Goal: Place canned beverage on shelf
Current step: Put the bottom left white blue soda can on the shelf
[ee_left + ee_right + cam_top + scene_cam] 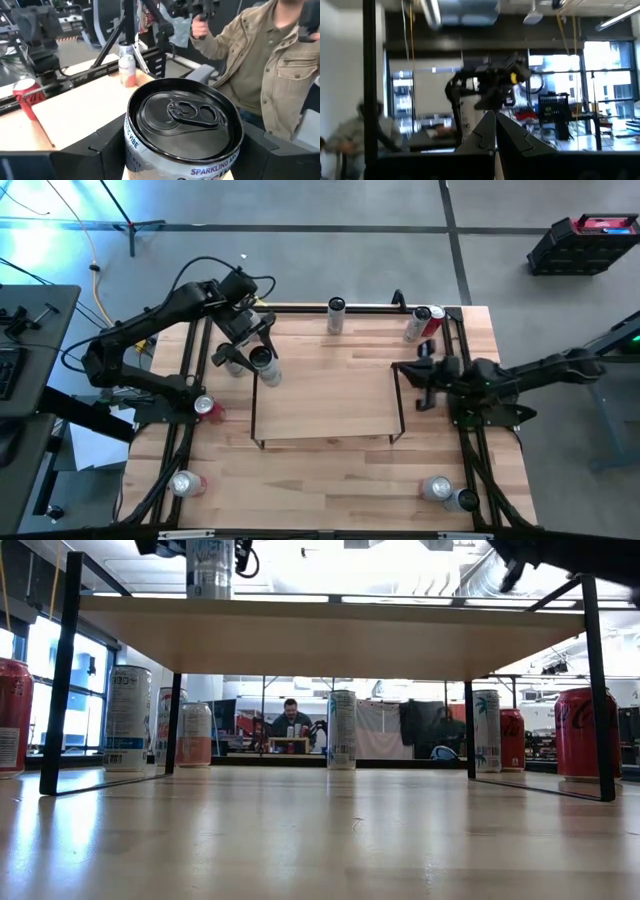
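Note:
The canned beverage [182, 125], a pale can with a black top and the word "SPARKLING" on its side, stands upright between the fingers of my left gripper [262, 360]. It is over the far left corner of the shelf [325, 405], a light-wood board on thin black wire end frames. In the low view the can's base [210, 592] is level with the top of the shelf board [330, 635]; whether it rests there I cannot tell. My right gripper [412, 370] is shut and empty, beside the shelf's right end frame. My left gripper has the can's side wall just below the top rim [131, 142] between its two fingers [97, 147], one on either side. The fingers come nearly level from the table's far left. The can stays upright.
Other cans stand around the shelf: one silver [336, 315] and two more [425, 322] at the far edge, a red one [207, 408] at the left, and others near the front corners [187, 483] [445, 492]. A person [260, 65] in a tan jacket stands beyond the table.

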